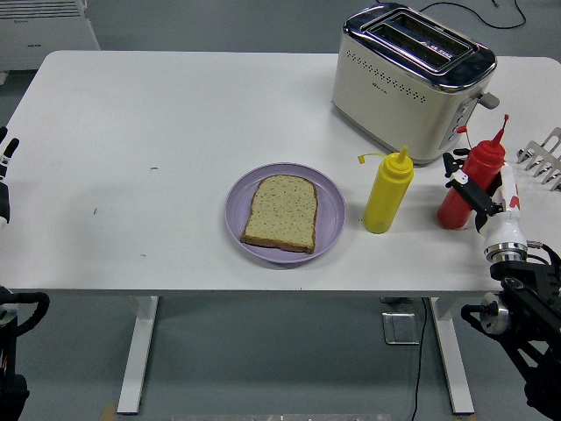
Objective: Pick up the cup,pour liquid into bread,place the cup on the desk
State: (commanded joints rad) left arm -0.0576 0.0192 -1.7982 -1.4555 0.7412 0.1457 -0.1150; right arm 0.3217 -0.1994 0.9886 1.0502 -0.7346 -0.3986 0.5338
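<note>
**Reaching from the right: red bottle in hand, bread off to the left**

Gripping the red squeeze bottle [467, 186] was the right hand [480, 195]; its black fingers [462, 180] were wrapped about the bottle's middle, closed on it rather than spread, though whether the base had left the table [175, 123] could not be told. No cup was to be seen (the task names one, but the vessel in the grasp was this sauce bottle). It stood near the table's right edge, just in front of the toaster [410, 81], its long axis close to upright and leaning slightly, with the nozzle at the top tipped toward the right; a metal rack [543, 156] showed at the right border.

The bread [280, 212] lay flat on the purple plate [326, 195] near the middle of the table's front, well apart from the hand and to its left; the yellow bottle [387, 191] stood between the two, just beside the plate. The red bottle would probably be let go where it stood, to the right of that yellow bottle.

The left hand [5, 175] rested at the far left edge, much farther from the bottle; its fingers were too cropped to judge.
</note>
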